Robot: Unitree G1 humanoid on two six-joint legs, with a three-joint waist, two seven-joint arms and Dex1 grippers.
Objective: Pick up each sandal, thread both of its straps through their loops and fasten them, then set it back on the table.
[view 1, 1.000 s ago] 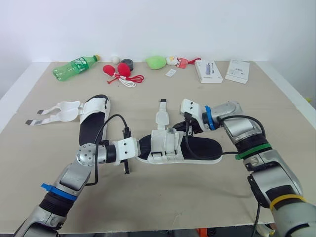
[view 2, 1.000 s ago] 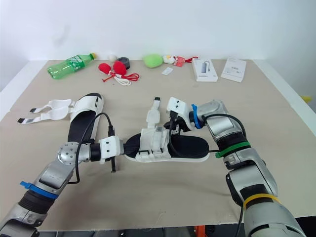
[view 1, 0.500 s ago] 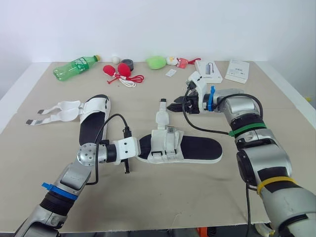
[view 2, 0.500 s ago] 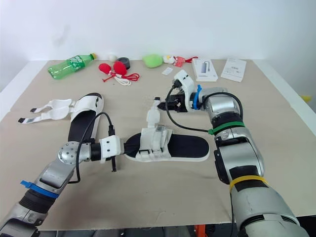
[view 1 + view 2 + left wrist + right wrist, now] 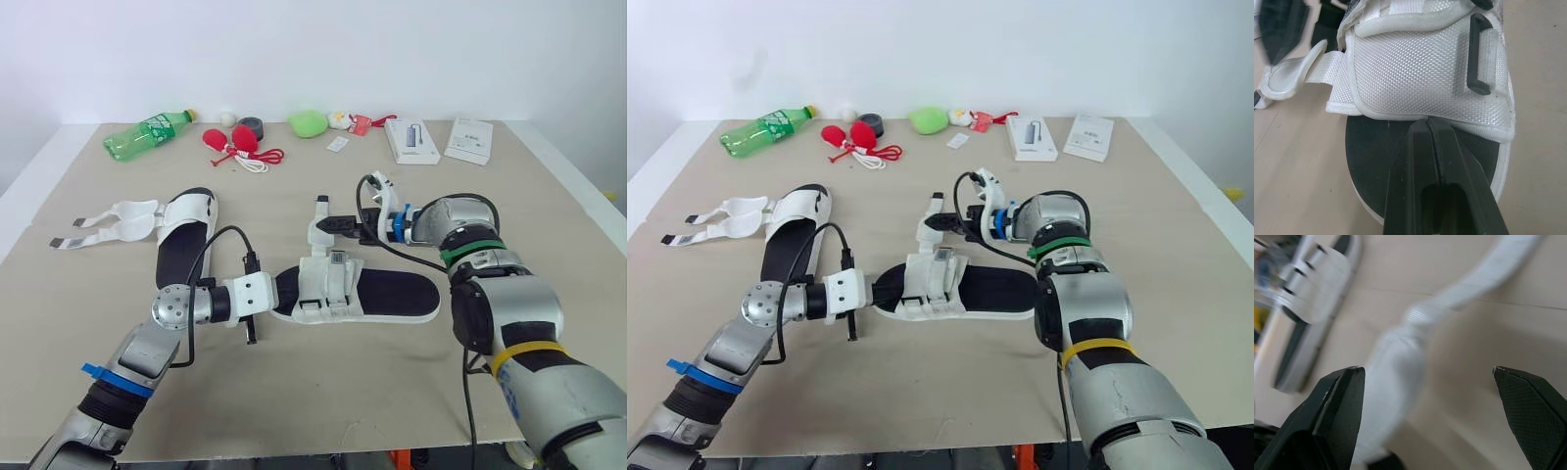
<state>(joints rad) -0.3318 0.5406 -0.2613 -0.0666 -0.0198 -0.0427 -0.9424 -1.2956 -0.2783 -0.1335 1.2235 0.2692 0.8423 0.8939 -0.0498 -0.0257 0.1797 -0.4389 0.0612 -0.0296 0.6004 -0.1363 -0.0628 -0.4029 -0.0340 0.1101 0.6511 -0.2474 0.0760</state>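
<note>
A black-soled sandal (image 5: pixel 392 294) with white straps lies in the middle of the table. My left gripper (image 5: pixel 1427 122) is shut, its tips resting on the sole at the toe end, just under the front strap (image 5: pixel 1420 68) with its black loop (image 5: pixel 1479 54). One loose white strap (image 5: pixel 320 233) sticks out from the sandal toward the far side. My right gripper (image 5: pixel 338 226) is open, right beside this strap's end, with nothing held between the fingers. A second sandal (image 5: pixel 186 240) lies to the left with its straps (image 5: pixel 113 220) undone and spread out.
Along the far edge sit a green bottle (image 5: pixel 147 132), red items with a cord (image 5: pixel 238 144), a black roll (image 5: pixel 254 125), a green object (image 5: pixel 310 122) and two white boxes (image 5: pixel 412 141) (image 5: pixel 471 140). A cable loops from my right wrist back along my right arm.
My right gripper opened, rose from the sandal's heel side toward the far edge, then came down beside the loose strap. The left gripper stayed put on the sandal.
</note>
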